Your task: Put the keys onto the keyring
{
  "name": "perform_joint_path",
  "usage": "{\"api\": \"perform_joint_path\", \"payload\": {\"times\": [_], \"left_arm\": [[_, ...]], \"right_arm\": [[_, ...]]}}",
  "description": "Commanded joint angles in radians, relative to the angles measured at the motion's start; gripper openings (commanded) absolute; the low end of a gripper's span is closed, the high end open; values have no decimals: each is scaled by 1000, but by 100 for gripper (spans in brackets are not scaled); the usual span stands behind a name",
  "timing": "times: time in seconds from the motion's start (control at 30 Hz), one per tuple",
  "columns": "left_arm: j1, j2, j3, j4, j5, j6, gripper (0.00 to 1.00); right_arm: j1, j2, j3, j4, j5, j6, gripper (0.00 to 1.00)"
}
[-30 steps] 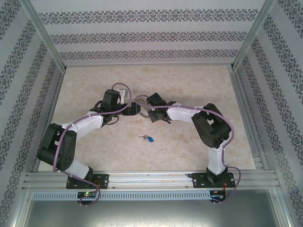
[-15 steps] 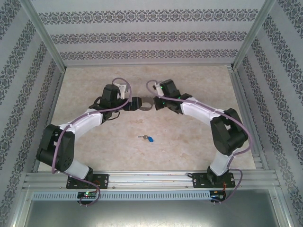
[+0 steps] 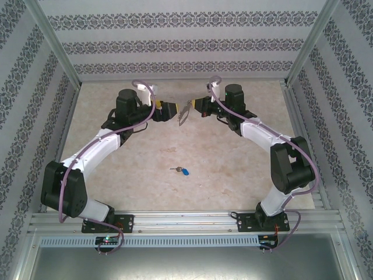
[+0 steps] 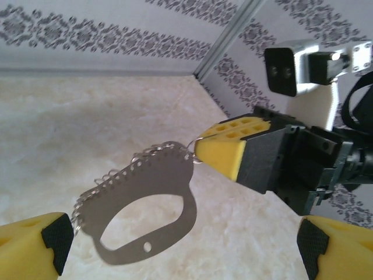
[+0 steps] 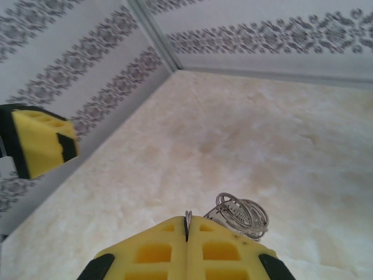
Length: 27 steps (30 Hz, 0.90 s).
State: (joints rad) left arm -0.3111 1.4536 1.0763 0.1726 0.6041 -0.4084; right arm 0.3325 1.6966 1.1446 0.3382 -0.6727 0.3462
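The keyring (image 3: 182,115), a flat grey oval loop with a fine chain along its top, hangs in the air over the far half of the table. My right gripper (image 3: 194,106) is shut on the keyring's thin wire ring (image 5: 186,219), with a coil of chain (image 5: 239,214) beside its fingertips. In the left wrist view the keyring (image 4: 145,204) dangles from the right gripper's yellow fingers (image 4: 227,146). My left gripper (image 4: 183,248) is open, its fingers wide apart on either side of the loop and not touching it. The keys (image 3: 182,171), a small silver key with a blue tag, lie on the table nearer the arms.
The marble-patterned table (image 3: 245,169) is enclosed by patterned walls and metal frame posts (image 3: 55,52). A metal rail (image 3: 186,219) runs along the near edge where both arm bases are bolted.
Both arms have stretched toward the far side of the table. The right gripper has carried the keyring up and away with it. The left gripper stayed open beside it.
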Motion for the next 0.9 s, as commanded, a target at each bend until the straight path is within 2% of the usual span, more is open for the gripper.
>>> {"api": "perform_joint_path", "payload": {"times": [0.0, 0.13, 0.2, 0.23, 0.3, 0.5, 0.6, 0.7, 0.87], "left_arm": [[9, -10, 41, -1, 52, -16, 95], [9, 8, 73, -45, 47, -18, 91], [10, 20, 80, -76, 30, -15, 91], [10, 23, 79, -83, 19, -14, 91], [10, 27, 69, -81, 9, -15, 93], [9, 39, 48, -60, 25, -21, 95], [10, 46, 47, -71, 32, 0, 91], [9, 54, 44, -79, 30, 0, 86], [8, 63, 30, -74, 16, -6, 86]], "right_arm": [[-3, -43, -12, 127, -133, 71, 0], [-4, -45, -28, 157, -160, 119, 0], [3, -42, -8, 44, -111, 73, 0], [0, -39, -21, 59, -128, 80, 0], [-29, -16, -97, 310, -219, 249, 0], [-49, 5, -125, 353, -265, 291, 0], [-48, 4, -117, 339, -274, 280, 0], [-43, -14, -114, 236, -219, 211, 0], [-19, 4, -118, 145, -129, 139, 0]]}}
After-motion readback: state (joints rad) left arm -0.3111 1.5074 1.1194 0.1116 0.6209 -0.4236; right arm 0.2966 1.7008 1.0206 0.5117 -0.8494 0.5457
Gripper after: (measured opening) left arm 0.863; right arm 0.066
